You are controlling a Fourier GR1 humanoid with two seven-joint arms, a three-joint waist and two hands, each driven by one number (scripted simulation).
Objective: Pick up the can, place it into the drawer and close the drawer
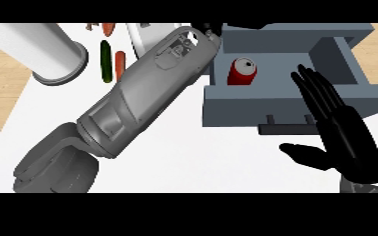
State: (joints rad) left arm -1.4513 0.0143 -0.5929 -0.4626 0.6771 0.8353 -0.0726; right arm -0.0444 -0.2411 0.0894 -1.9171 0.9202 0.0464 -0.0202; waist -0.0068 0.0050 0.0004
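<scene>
- Two hands of mine were in view, one on each side.
- My right hand (336, 130) was at the right, over the front right part of the drawer (236, 107). It was flat and wide open, with straight fingers pointing away from me and the thumb out to the left. It held nothing.
- My left arm (140, 97) lay slanted from the low left corner up to the drawer's far left corner.
- My left hand (209, 29) was mostly hidden past the end of that arm. Only a small black bit showed, so I could not tell if it was open or shut.
- The can (242, 71), red with a silver top, sat inside the grey drawer, which was pulled open. Neither hand touched it.
- The drawer's handle (284, 126) stuck out at the front, near my right hand.
- Left of my arm were a big white tube (48, 52), a green veggie (105, 60) and an orange one (108, 28).
- My arm hid part of a white thing (144, 35) behind it.
</scene>
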